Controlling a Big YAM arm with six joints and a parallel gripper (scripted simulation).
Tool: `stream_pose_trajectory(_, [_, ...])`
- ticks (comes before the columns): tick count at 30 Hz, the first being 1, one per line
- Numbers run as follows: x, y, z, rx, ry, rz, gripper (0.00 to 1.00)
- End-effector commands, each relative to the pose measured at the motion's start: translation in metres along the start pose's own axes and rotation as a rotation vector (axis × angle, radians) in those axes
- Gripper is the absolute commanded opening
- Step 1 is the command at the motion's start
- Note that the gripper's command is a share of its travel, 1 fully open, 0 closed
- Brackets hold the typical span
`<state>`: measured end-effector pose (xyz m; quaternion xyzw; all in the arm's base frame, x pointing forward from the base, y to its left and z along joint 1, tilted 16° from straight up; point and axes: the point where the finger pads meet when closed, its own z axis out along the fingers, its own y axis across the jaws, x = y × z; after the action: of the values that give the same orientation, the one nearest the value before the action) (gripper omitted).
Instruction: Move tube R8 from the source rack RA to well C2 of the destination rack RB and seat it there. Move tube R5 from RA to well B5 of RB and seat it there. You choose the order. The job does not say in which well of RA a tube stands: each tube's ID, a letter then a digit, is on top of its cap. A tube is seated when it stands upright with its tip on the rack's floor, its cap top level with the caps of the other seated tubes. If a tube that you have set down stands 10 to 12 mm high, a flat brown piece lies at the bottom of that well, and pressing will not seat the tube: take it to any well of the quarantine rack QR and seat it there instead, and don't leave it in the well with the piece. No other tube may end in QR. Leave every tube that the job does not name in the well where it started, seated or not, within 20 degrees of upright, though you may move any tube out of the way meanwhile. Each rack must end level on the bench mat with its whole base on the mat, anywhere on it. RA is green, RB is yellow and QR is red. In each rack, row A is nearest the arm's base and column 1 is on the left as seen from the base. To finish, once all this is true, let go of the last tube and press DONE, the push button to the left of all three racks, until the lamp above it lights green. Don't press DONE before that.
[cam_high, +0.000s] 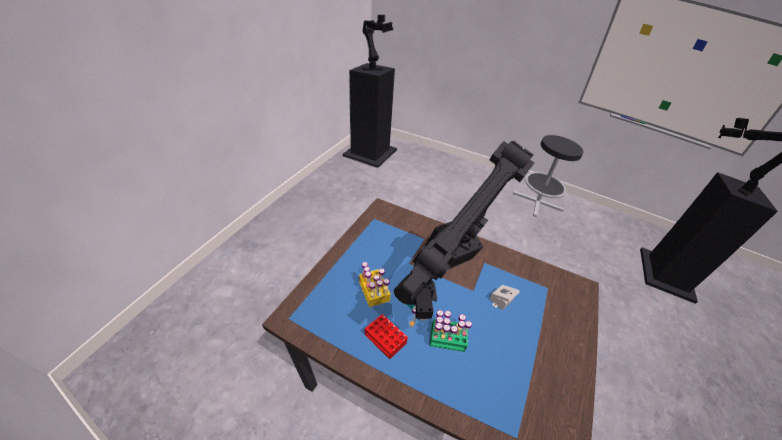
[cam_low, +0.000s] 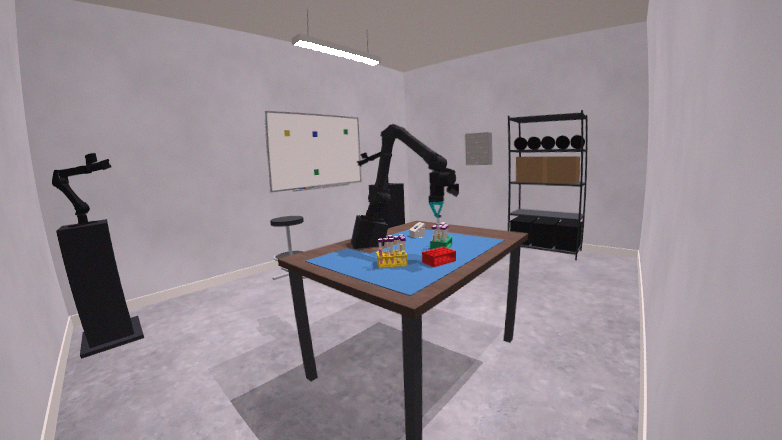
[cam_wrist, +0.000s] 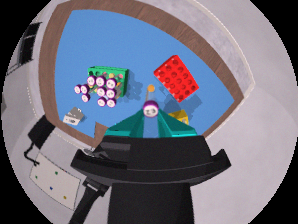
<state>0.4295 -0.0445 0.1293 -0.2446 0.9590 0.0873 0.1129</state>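
Observation:
My gripper (cam_high: 416, 311) hangs above the blue mat, between the red rack QR (cam_high: 386, 334) and the green rack RA (cam_high: 455, 336). It is shut on a tube with a purple-rimmed white cap (cam_wrist: 150, 111) and an orange tip (cam_wrist: 150, 88), held upright and clear of the mat. I cannot read the cap's ID. The gripper also shows in the exterior view (cam_low: 436, 210), above RA (cam_low: 440, 240). The yellow rack RB (cam_high: 368, 289) stands to the left with several capped tubes. RA holds several capped tubes. QR's wells look empty.
The grey DONE button box (cam_high: 503, 296) sits on the mat beyond RA, near the arm's base. The brown table edge frames the mat. In the wrist view RA (cam_wrist: 103, 83), QR (cam_wrist: 176, 78) and part of RB (cam_wrist: 178, 117) lie below.

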Motion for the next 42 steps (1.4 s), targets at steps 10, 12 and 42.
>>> stream_pose_trajectory(10, [-0.024, -0.027, -0.011, 0.022, -0.021, 0.035, 0.00])
stream_pose_trajectory(12, [-0.025, -0.030, -0.011, 0.021, -0.019, 0.039, 0.00])
stream_pose_trajectory(42, [-0.056, -0.062, -0.011, 0.026, -0.025, 0.016, 0.00])
